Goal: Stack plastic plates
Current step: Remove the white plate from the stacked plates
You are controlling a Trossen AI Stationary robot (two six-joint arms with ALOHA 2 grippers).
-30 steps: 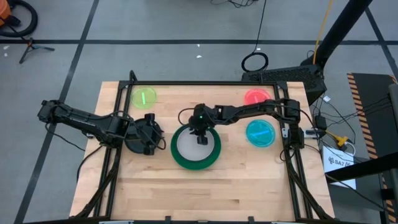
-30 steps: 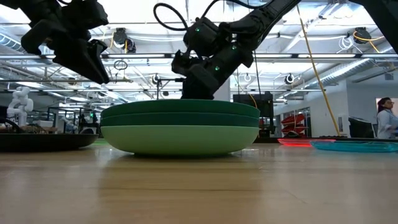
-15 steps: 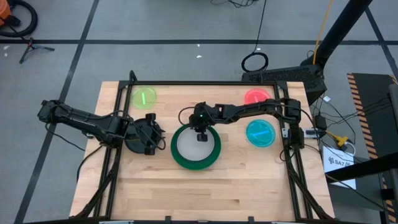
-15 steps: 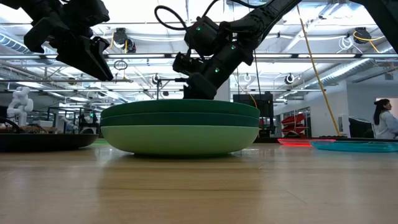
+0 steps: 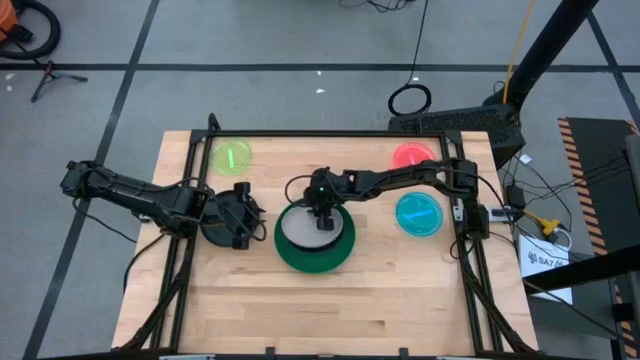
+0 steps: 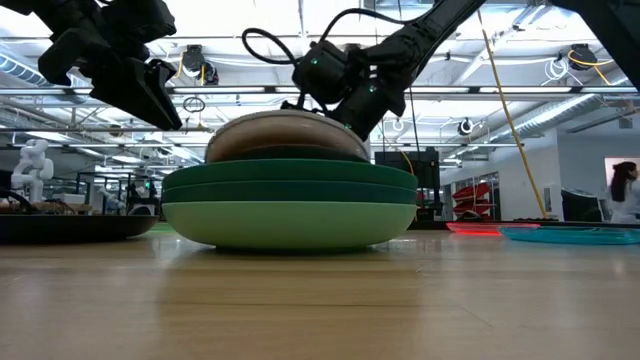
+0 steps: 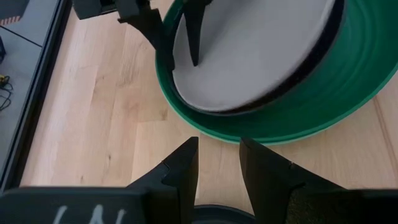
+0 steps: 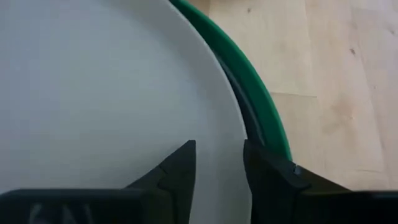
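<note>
While over the green stack [image 5: 300,257], right pincer [image 5: 322,219] at white plate [image 5: 306,232].

We see the white plate [image 6: 287,137] now tilted up above the green stack's [image 6: 289,205] rim, right gripper [image 5: 322,218] shifted slightly.

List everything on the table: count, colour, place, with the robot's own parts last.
Large plates: three stacked, two dark green on one mint, table centre.
White plate: one, tilted in the stack, over a dark plate edge.
Dark plate: one, black or dark grey, left of the stack.
Lime plate: one, far left corner.
Red plate: one, far right corner.
Cyan plate: one, right side, nearer than the red one.
Person: one, in the room behind.
Left end effector: above the dark plate, open.
Right end effector: at the white plate, fingers astride its rim.
</note>
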